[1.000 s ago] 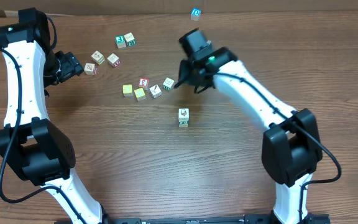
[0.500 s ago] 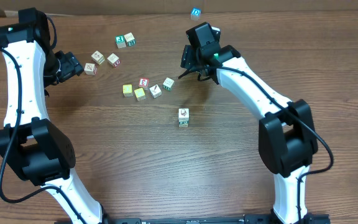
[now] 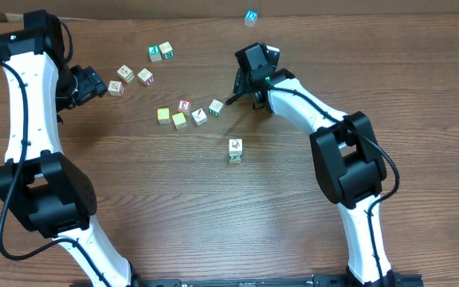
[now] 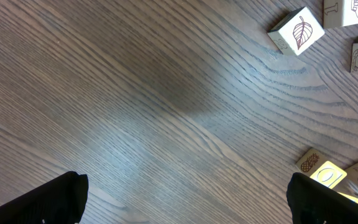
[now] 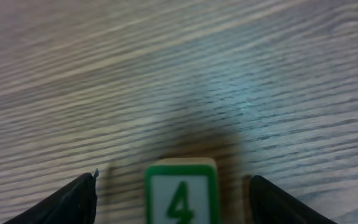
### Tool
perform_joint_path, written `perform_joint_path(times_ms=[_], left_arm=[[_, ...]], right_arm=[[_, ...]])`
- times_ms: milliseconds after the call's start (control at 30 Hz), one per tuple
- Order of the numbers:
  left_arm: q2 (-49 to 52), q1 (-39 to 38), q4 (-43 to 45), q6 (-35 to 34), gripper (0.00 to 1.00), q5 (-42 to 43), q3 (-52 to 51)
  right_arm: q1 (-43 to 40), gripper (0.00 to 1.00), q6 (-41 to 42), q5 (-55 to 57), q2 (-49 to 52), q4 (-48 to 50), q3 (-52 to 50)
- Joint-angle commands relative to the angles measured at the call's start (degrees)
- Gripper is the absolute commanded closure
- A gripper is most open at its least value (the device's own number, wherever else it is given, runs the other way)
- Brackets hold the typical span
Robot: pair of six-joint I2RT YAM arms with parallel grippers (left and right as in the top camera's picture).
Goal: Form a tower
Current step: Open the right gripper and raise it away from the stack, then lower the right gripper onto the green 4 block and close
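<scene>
Tower [image 3: 235, 149] stands alone; bare table [image 3: 174, 199] all round, approach free from any side. Cluster of loose cubes [image 3: 190, 114] up-left, several close together. Green-edged cube [image 5: 180, 193] between right gripper [image 3: 241, 92] fingers, gaps both sides.

I see a dark brown wood-grain tabletop [image 3: 174, 215] filling my overhead view, a pale tan strip [image 3: 357, 5] along its far edge, and soft glare on the grain.

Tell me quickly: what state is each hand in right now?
Left hand: open, holding nothing.
Right hand: open; the green-edged 4 cube sits between its fingers, not gripped.
</scene>
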Motion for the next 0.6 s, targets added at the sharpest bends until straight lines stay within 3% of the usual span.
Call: perform_joint_path(times_ms=[0,167,367,567], left_arm=[[-0.9,-0.1,0.1,0.3,0.01,0.1,0.7],[-0.9,-0.1,0.1,0.3,0.0,0.1,0.7],[-0.9,-0.1,0.1,0.3,0.01,0.1,0.7],[-0.9,-0.1,0.0,0.3,0.0,0.1,0.7]], right_arm=[[-0.4,0.28,-0.3,3.6,0.1,0.6,0.7],[-0.5,0.42,-0.3,4.2,0.1,0.6,0.8],[-0.5,0.51,-0.3,4.2,0.0,0.8,0.8],[-0.5,0.59,-8.9,4.2,0.0,1.8,0.9]])
